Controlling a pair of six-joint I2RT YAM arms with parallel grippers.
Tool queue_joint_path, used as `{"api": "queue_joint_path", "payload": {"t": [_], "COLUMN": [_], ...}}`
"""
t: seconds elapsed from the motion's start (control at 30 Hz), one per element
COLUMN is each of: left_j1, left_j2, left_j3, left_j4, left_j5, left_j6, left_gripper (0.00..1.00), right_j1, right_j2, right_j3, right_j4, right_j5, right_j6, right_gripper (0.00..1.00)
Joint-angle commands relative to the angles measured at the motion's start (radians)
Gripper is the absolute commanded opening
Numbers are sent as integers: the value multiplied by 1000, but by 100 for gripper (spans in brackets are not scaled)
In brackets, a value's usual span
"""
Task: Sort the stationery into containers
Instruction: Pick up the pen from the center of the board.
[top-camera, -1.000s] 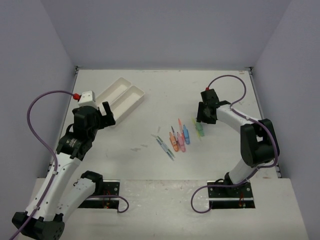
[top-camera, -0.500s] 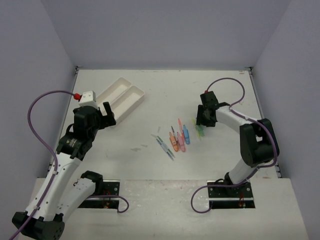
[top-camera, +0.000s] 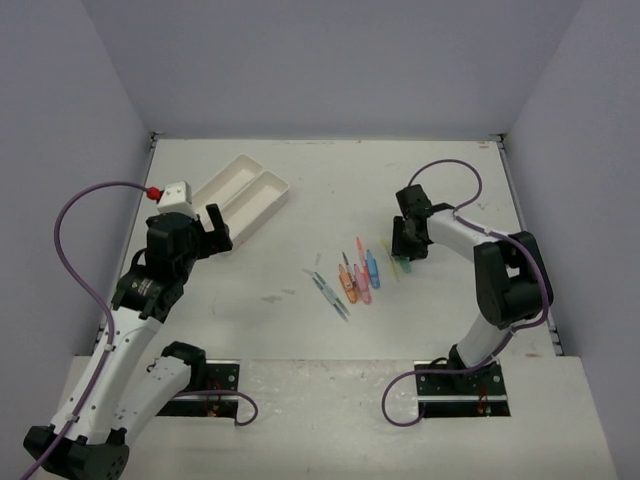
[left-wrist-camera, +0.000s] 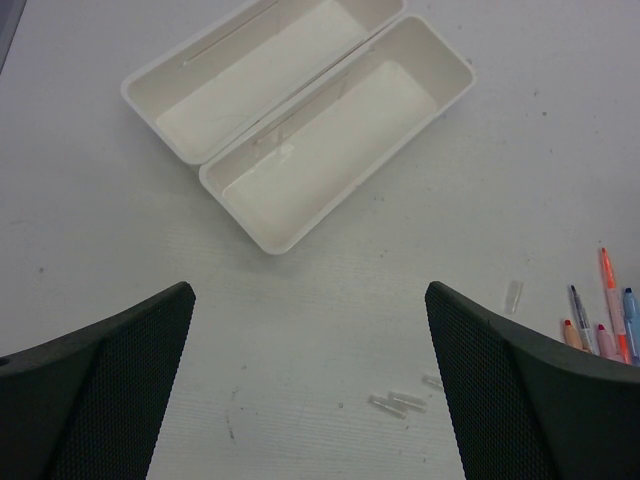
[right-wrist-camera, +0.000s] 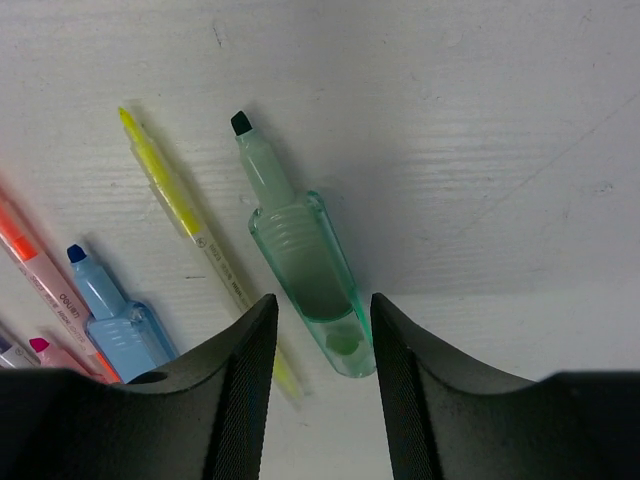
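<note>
R claw (right-wrist-camera: 322, 310) straddled tail of green marker (right-wrist-camera: 300, 250), jaws apart, no grip; L claw (left-wrist-camera: 308, 290) gaped wide, well left of it.

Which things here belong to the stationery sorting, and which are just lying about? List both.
Belong to the job:
- green marker
- yellow pen
- blue marker
- orange pen
- pink marker
- orange marker
- blue-grey pens
- left white tray
- right white tray

Just lying about:
- cluster of small clear pieces
- single clear piece beside the pens
</note>
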Motion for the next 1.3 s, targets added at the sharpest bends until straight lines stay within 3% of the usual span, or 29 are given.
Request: {"api": "queue_joint_path", "payload": {"t": [0.0, 0.2, 0.33, 0.5, 0.57, 0.67, 0.83, 1.07, 1.23, 1.27], "left_j1": [-4, -5, -4, -4, -4, -4, -4, -4, -4, -9], "left_j2": [-12, -23, -15, -15, -18, -18, -8, 59, 116, 134], "left_j3": [-2, -4, 1, 11, 15, 20, 37, 64, -57, -76], "left_j4": [38, 38, 33, 25, 19, 16, 14, 152, 624, 786], "left_j5": [17, 15, 15, 10, 6, 11, 62, 328, 821, 869], "left_j6": [21, 21, 21, 21, 20, 20, -2, -102, -296, -373], "left_gripper": [100, 100, 100, 100, 100, 100, 100, 100, 100, 100], "right_j1": [6, 7, 7, 5, 2, -1, -1, 69, 331, 407], "right_j2": [13, 16, 37, 75, 87, 96, 44, -187, -407, -441], "right_j3": [50, 57, 78, 124, 139, 151, 133, 128, 75, 62], "right_j4": [-39, -68, -114, -142, -146, -145, -136, -116, 35, 104], "right_j5": [-2, 27, -8, -36, -53, -55, 24, 61, -62, -78], "right_j6": [-11, -21, -51, -75, -89, -92, -75, -105, -186, -176], "right_gripper": [43, 41, 47, 47, 41, 22, 0, 0, 0, 0]}}
